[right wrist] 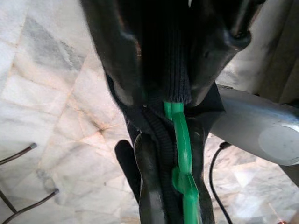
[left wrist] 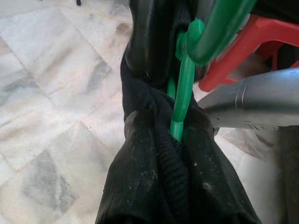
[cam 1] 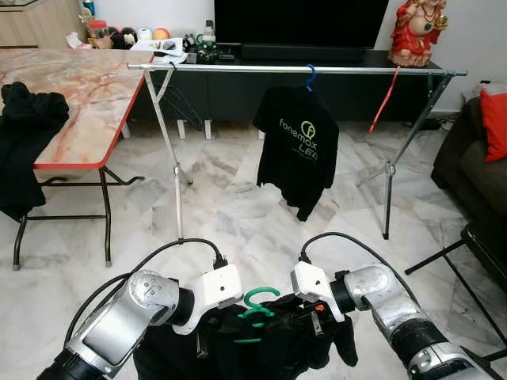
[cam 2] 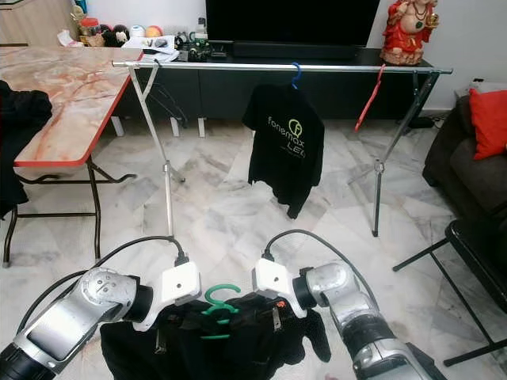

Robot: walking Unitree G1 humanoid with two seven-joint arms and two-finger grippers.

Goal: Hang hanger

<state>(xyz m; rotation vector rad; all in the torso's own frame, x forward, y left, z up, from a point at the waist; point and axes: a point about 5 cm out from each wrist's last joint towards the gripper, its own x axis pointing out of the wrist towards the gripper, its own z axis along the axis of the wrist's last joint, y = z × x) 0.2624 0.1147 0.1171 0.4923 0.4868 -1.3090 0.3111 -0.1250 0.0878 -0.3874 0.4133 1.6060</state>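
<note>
Both grippers, left gripper (cam 1: 207, 332) and right gripper (cam 1: 310, 318), clamp your garment-draped green hanger (cam 1: 257, 309) low at chest level; the rail (cam 1: 238, 69) is well ahead, so uneven grip could slip the shirt.

Bright even daylight, sharp, wrist close-ups soft

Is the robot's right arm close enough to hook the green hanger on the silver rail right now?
Probably not yet. The right pincer is shut on the green hanger low by the robot, while the silver rail stands higher across open floor. Nothing blocks the way.
</note>
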